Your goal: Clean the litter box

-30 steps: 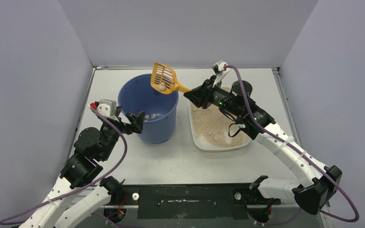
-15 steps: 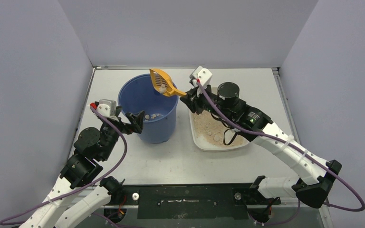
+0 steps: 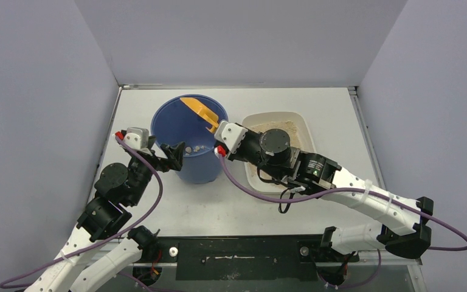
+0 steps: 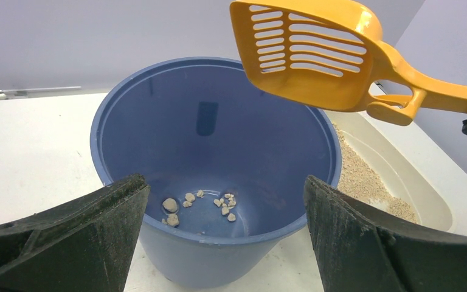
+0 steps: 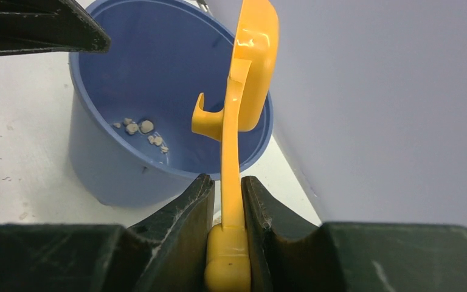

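Litter box (image 3: 280, 115) is lying at the blue bucket's (image 4: 127, 128) 3 o'clock while the right end effector (image 5: 227, 194) is clenching the orange scoop (image 4: 316, 55), now rolled over above the bucket – its load dropped among the clumps (image 4: 219, 204), another pass likely coming – the left end effector (image 4: 222, 182) hanging spread.
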`<state>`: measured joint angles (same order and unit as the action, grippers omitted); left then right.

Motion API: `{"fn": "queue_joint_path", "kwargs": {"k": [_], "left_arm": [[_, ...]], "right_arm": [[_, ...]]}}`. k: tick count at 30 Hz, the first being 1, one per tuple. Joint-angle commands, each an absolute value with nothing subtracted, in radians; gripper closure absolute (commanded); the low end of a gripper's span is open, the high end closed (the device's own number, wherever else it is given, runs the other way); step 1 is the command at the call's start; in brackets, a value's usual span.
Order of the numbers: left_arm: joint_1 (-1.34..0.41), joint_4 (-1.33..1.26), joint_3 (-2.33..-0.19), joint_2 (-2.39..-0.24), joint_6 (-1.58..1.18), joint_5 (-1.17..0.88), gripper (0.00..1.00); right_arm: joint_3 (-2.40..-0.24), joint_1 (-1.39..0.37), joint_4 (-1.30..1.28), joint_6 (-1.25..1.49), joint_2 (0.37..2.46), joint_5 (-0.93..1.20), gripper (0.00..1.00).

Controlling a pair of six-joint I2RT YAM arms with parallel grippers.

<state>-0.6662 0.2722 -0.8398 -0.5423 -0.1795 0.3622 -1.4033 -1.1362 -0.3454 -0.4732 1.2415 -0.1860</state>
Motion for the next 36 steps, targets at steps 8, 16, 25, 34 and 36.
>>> {"fn": "queue_joint_path", "kwargs": {"k": [8,16,25,34,36], "left_arm": [[-0.663,0.226,-0.847,-0.548,-0.182,0.363,0.03],[-0.663,0.226,-0.847,-0.56,-0.184,0.361,0.03],[-0.663,0.227,-0.848,-0.583,-0.186,0.353,0.03],[-0.662,0.226,-0.848,-0.581,-0.187,0.352,0.03],[-0.663,0.226,-0.848,-0.579,-0.187,0.35,0.03]], "right_arm": [[-1.397,-1.158,-0.195,-0.489,1.127,-0.475,1.0],[-1.368,-1.152,-0.329,-0.248,1.07,-0.645,1.0],[-1.321,-1.108,-0.637,0.225,1.008,-0.702,1.0],[-1.204,-0.815,-0.808,0.457,0.985,-0.395,1.0],[-1.201,-0.769,-0.849,0.49,0.999,-0.345,1.0]]}}
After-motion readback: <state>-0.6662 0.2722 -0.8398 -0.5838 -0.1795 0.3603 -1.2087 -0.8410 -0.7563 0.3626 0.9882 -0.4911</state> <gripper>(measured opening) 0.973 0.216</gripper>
